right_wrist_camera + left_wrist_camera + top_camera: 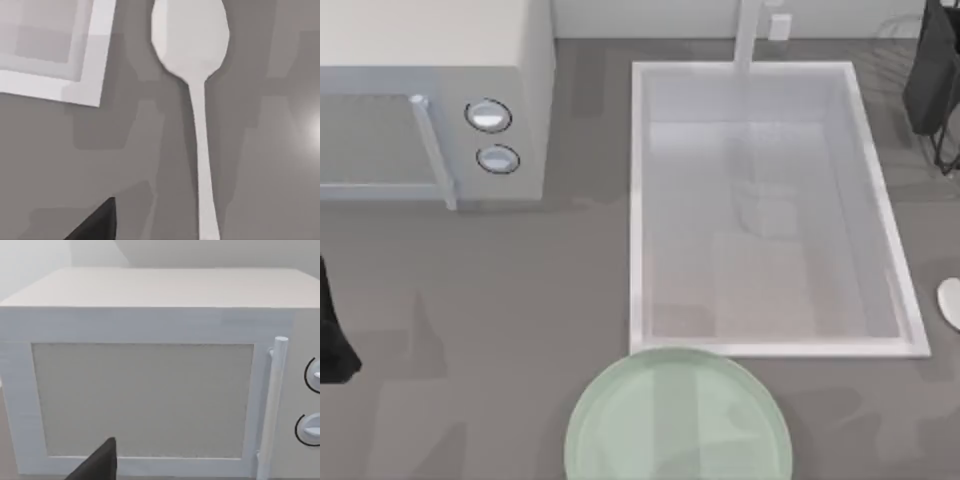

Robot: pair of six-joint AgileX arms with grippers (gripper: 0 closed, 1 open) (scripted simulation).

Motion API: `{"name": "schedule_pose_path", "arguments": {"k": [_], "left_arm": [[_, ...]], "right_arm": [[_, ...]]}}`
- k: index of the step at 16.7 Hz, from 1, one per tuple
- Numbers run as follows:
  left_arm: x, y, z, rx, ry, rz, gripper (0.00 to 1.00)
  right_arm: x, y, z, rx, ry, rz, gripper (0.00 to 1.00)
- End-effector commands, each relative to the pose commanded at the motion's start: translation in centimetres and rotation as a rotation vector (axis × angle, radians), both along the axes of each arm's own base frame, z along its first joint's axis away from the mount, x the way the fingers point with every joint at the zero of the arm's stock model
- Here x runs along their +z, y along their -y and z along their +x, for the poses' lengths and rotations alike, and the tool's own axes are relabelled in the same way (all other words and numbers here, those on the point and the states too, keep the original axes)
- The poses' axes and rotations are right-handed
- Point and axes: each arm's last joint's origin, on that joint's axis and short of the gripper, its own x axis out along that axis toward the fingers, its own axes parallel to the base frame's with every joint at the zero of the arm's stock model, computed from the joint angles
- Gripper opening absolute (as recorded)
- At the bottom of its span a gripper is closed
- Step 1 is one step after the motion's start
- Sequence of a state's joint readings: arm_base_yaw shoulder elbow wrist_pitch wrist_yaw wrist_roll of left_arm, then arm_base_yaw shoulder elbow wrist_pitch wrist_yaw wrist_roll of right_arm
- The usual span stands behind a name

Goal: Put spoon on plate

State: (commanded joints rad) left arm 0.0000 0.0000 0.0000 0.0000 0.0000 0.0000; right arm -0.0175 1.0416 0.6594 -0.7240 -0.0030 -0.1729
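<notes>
The spoon (197, 95) lies flat on the grey counter, its white oval bowl beside the sink's corner and its handle running away from it. In the top view just the edge of the spoon's bowl (950, 302) shows at the far right, to the right of the sink's front corner. The pale mint-green plate (678, 420) sits at the front middle, just before the sink. My right gripper (97, 224) hovers above the counter beside the spoon's handle, apart from it. My left gripper (97, 464) faces the microwave door.
A white sink basin (638, 200) with a tap at the back fills the middle right. A white microwave (525, 100) stands at the back left. My left arm (332, 340) is at the left edge, my right arm (932, 75) out of the top view to the right.
</notes>
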Motion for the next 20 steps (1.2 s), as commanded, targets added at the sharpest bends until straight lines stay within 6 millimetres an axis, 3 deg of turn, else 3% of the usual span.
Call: {"name": "schedule_pose_path", "arguments": {"k": [4,8,15,17,20], "left_arm": [[0.0,0.0,0.0,0.000,0.000,0.000,1.00],[0.0,0.0,0.0,0.000,0.000,0.000,1.00],[0.0,0.0,0.0,0.000,0.000,0.000,1.00],[0.0,0.0,0.0,0.000,0.000,0.000,1.00],[0.0,0.0,0.0,0.000,0.000,0.000,1.00]], "right_arm": [[-0.4,0.1,3.6,0.042,-0.286,-0.011,1.00],[-1.0,0.2,6.0,0.070,-0.447,-0.013,1.00],[-1.1,0.1,6.3,0.076,-0.467,-0.014,1.00],[-2.1,0.2,6.5,0.074,-0.471,-0.013,1.00],[-5.1,0.2,6.9,0.073,-0.467,-0.013,1.00]]}}
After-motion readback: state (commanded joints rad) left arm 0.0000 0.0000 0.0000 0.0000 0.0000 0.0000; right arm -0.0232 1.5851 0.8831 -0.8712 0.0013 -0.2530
